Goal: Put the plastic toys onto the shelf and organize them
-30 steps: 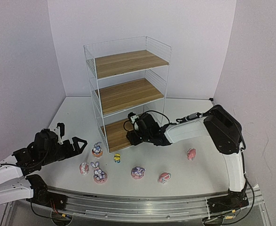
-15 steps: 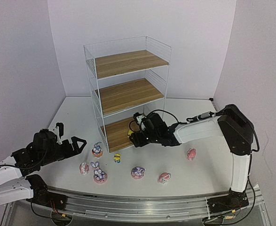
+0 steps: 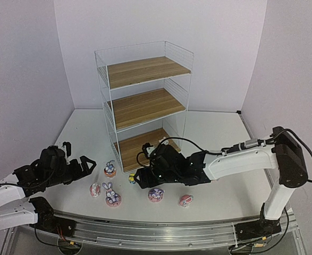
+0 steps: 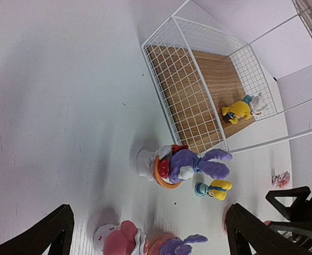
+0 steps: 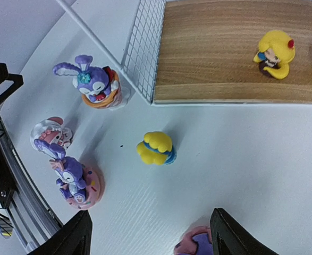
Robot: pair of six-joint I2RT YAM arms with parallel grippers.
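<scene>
The shelf [image 3: 145,71] stands mid-table, and two small toys, a yellow one [image 5: 275,53] and a white one [image 4: 258,102], sit on its bottom board [image 5: 219,58]. Loose plastic toys lie in front of it: a tiny yellow one [image 5: 156,147], a purple bunny on an orange base [image 5: 94,82], a pink-white one [image 5: 52,133], a bunny on a pink base [image 5: 76,183] and a purple-pink one [image 3: 156,194]. My right gripper [image 5: 153,239] hovers open just short of the tiny yellow toy [image 3: 132,179]. My left gripper [image 4: 148,234] is open and empty, left of the orange-based bunny [image 4: 187,164].
A pink toy [image 3: 186,200] lies near the front edge, right of the group. The right arm stretches across the table in front of the shelf. The wire side wall of the shelf [image 4: 187,101] stands close behind the orange-based bunny.
My right gripper has pulled out of the bottom shelf and swung left and toward the front, over the tiny yellow toy, opening wider. The left gripper has barely shifted.
</scene>
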